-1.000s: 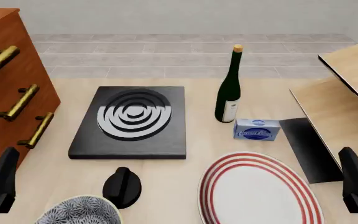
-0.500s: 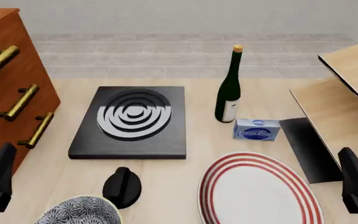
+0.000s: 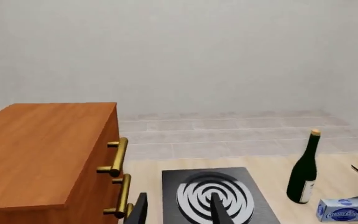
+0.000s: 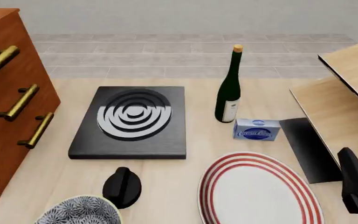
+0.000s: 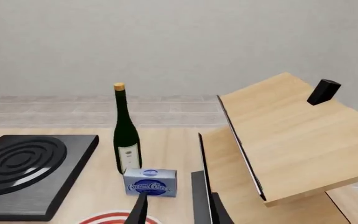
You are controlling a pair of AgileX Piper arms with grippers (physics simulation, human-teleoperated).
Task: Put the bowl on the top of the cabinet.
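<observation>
- Two arms work this table, though only one shows in the front view: the left gripper (image 3: 177, 211) appears solely in its own wrist view, two dark fingertips standing apart with nothing between them.
- Far left of the black hob plate (image 4: 131, 122) stands the cabinet (image 4: 8, 100), reddish-brown and upright, three brass bar handles (image 4: 18, 102) facing the hob; its flat top (image 3: 39, 147) is visible in the left wrist view.
- Nearer the camera than the hob and slightly to its left, the bowl (image 4: 79, 211) sits on the table (image 4: 191, 158), navy-patterned, cut off by the frame's lower edge.
- Just beside the bowl, between it and the hob, lies a small black knob-like object (image 4: 122, 186).
- Right of the hob, a dark green bottle (image 4: 229, 88) stands upright, a cork-coloured cap on top.
- Near the bottle's base, on the side away from the hob, rests a small blue-and-white box (image 4: 257, 129).
- Right of the hob and nearer the camera, a white plate with red rings (image 4: 260, 189) lies flat.
- Far right of the hob, a light plywood structure (image 4: 347, 93) slants over the table edge.
- Right gripper (image 5: 175, 212) hovers beside the plate, well apart from the hob, its fingers parted and holding nothing.
</observation>
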